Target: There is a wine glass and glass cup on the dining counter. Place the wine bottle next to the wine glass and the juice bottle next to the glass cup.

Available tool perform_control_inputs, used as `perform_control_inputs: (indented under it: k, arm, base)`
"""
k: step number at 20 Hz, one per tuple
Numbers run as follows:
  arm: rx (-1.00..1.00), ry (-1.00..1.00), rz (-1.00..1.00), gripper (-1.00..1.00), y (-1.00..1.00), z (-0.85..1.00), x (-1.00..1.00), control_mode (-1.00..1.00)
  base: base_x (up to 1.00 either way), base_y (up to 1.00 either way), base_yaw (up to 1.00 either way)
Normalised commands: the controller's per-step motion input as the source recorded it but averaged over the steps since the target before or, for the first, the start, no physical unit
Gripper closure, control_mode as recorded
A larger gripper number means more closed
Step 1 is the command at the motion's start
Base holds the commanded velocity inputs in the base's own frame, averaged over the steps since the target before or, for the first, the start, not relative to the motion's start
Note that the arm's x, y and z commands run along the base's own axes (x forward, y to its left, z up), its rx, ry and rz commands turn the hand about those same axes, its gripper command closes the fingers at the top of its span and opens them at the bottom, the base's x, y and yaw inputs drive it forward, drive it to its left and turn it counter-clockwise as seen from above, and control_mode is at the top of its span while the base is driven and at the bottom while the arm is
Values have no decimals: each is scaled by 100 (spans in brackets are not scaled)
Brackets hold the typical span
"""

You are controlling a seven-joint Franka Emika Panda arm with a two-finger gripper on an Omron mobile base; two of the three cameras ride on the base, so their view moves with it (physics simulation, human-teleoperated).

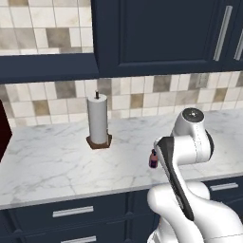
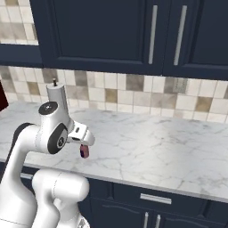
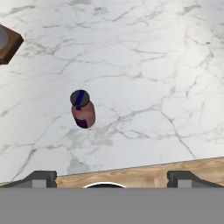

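We see our tool [image 3: 111, 177] with fingers spread wide, empty, above the white veined marble desk [image 3: 144, 65]. The tiny pinkish-red juice bottle with dark grey and blue cap [image 3: 82, 109] stands upright left of centre, near the desk's front edge, bare marble all around.

Even, bright, flat rendered light. The surface [image 3: 144, 65] shows no glare; the juice bottle [image 3: 82, 109] throws a faint soft shadow. All views are slightly soft and low-resolution, without edge distortion.
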Motion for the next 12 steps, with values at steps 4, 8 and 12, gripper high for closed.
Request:
perform_control_inputs:
  k: [4,8,12]
  arm:
    - [0,0,0,-100,0,0,0,100]
    - [0,0,0,-100,0,0,0,100]
    - [5,3,3,-100,2,12,-1,-100]
  base:
    - [6,0,0]
    - [0,0,0]
    - [0,0,0]
